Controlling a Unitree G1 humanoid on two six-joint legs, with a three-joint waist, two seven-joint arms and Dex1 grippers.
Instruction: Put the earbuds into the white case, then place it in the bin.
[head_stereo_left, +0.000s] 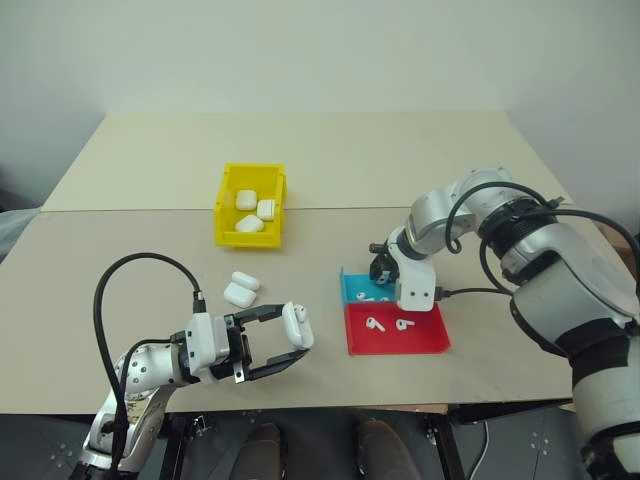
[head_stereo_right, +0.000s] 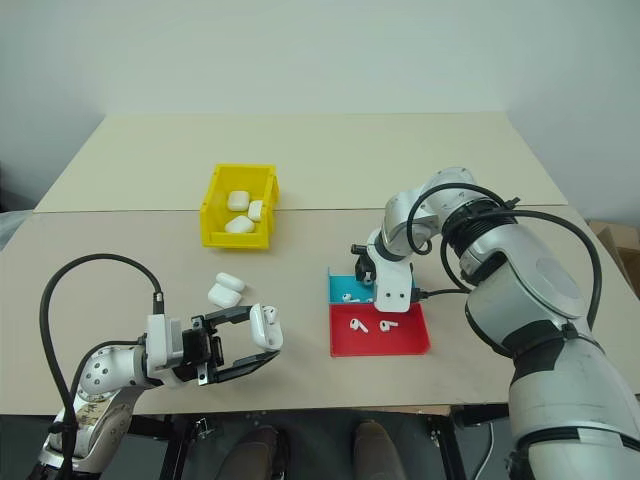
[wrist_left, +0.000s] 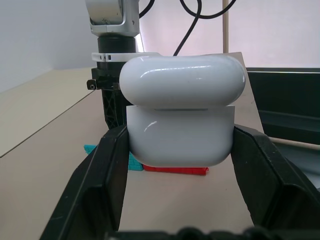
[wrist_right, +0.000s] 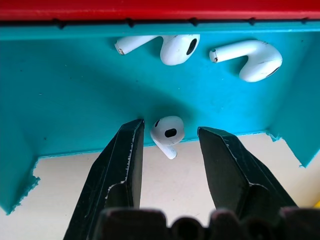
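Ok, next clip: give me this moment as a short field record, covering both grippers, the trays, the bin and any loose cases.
left gripper: shut on a glossy white rounded earbud case, lid open
right gripper: open, fingers either side of a tiny white stemmed earbud at the shallow teal tray
teal tray: two more earbuds
shallow red tray: two earbuds
small yellow plastic bin: three white cases
table: one spare case

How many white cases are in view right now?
5. Three lie in the yellow bin. One sits on the table. One is held in the left gripper, at. The bin's walls may hide more.
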